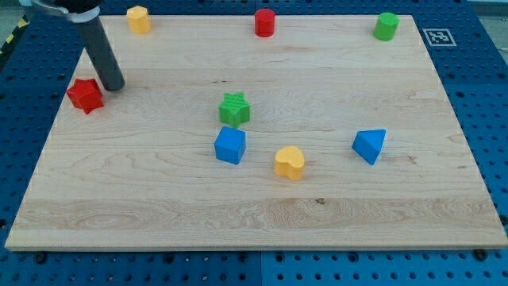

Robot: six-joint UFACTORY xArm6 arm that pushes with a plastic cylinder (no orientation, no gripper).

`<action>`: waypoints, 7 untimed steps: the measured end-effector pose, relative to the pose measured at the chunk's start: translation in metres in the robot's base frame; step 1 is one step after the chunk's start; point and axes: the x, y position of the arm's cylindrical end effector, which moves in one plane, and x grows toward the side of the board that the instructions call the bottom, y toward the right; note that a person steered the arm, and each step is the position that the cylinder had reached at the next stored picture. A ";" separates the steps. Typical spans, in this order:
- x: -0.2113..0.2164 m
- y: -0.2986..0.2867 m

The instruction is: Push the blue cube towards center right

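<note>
1. The blue cube is a small solid block, bright blue, with lit top face and darker sides; it sits turned a little, one corner towards the view's bottom.
2. It lies on the wooden board slightly left of the middle, just below the green star block (the two look close, whether touching I cannot tell) and near the yellow heart block to its lower right.
3. My tip is well apart from the cube, far to the view's upper left, just beside the red star block; the rod carries nothing and has no jaws.
4. A blue triangular block sits to the cube's right.
5. Along the view's top edge stand a yellow block, a red cylinder and a green block.
6. No readable writing shows; a black-and-white square marker lies off the board's top right corner.
</note>
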 end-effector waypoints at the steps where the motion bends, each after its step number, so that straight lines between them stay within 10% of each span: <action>1: -0.015 0.028; 7: 0.066 0.096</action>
